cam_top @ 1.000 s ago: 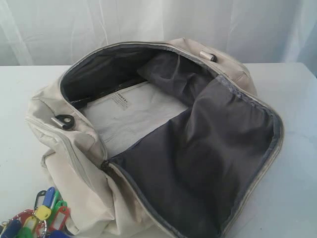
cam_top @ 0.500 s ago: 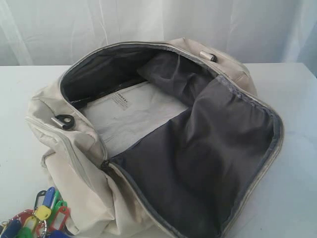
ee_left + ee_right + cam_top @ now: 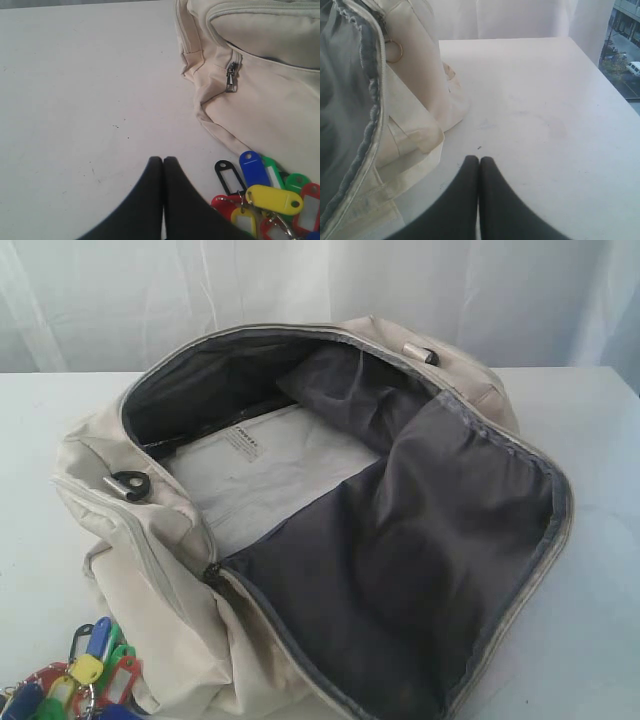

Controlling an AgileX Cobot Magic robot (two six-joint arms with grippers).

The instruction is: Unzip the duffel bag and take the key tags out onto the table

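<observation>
The duffel bag (image 3: 170, 570) fills the middle of the exterior view. It lies on the white counter (image 3: 40, 440) with its main zip undone and its mouth gaping wide, so the dark grey lining (image 3: 230, 380) shows all round. Inside, centre-left of the frame, a pale panel (image 3: 270, 475) with a small printed label covers the bottom. A black clip (image 3: 128, 485) sits on the bag's left end. The key tags (image 3: 75, 675) are out of the bag. The bunch, in red, blue, green and yellow, lies on the counter in the lower left corner of the frame, just beside the bag's near-left end. A white curtain (image 3: 300, 280) hangs across the top of the frame.

In the left wrist view the left pincer (image 3: 163, 161) has its two black fingers pressed together, holding nothing, over bare counter. The key tags lie near its tips, right against the bag's cream side. A small zip pull (image 3: 231, 80) hangs there at the end of a pocket zip.

In the right wrist view the right pincer (image 3: 479, 160) is likewise closed, tips meeting and empty, above bare counter beside the bag. A cream strap (image 3: 415, 142) lies folded on the counter close to it, and a metal ring (image 3: 393, 51) hangs on the bag's wall.
</observation>
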